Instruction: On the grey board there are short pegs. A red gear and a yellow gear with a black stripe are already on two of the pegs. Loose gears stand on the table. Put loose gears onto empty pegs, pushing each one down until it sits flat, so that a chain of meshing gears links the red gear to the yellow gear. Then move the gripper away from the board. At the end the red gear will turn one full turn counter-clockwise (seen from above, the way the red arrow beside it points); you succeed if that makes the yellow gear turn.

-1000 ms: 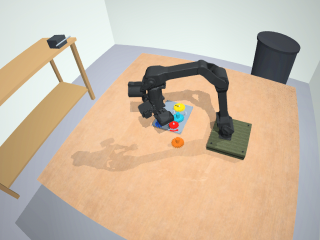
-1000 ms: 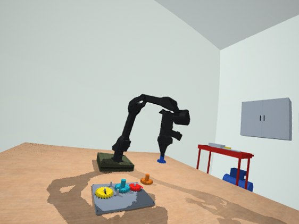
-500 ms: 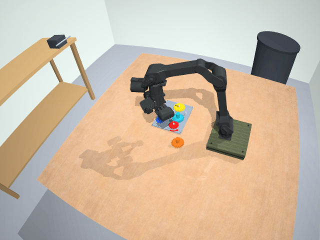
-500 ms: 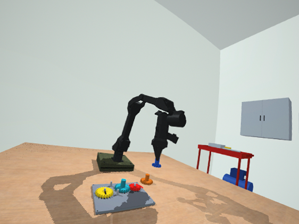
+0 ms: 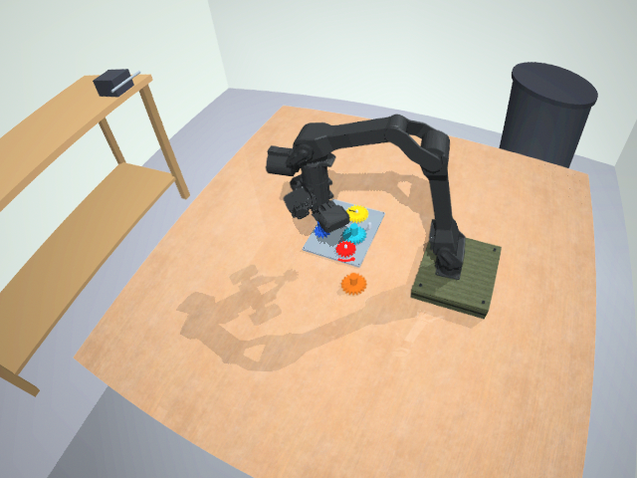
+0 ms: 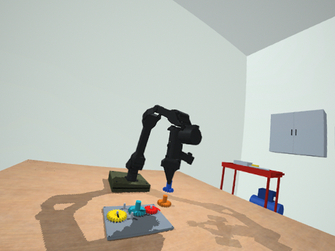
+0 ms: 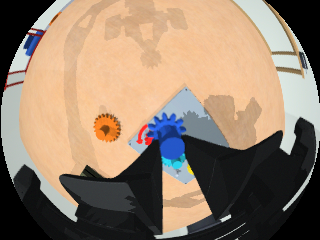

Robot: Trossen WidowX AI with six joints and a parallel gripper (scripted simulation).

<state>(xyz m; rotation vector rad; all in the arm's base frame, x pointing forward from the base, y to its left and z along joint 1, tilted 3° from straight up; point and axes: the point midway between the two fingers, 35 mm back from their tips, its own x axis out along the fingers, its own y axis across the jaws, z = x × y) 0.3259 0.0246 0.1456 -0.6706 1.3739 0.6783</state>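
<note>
From above, the gripper (image 5: pixel 322 230) hides part of the blue gear (image 5: pixel 321 232) beneath it. In the wrist view, beyond the gripper's tips (image 7: pixel 172 145), the blue gear (image 7: pixel 167 127) covers most of the red gear (image 7: pixel 148 139); the yellow gear (image 7: pixel 191 169) is mostly hidden behind one finger, its stripe seemingly out of sight.
</note>
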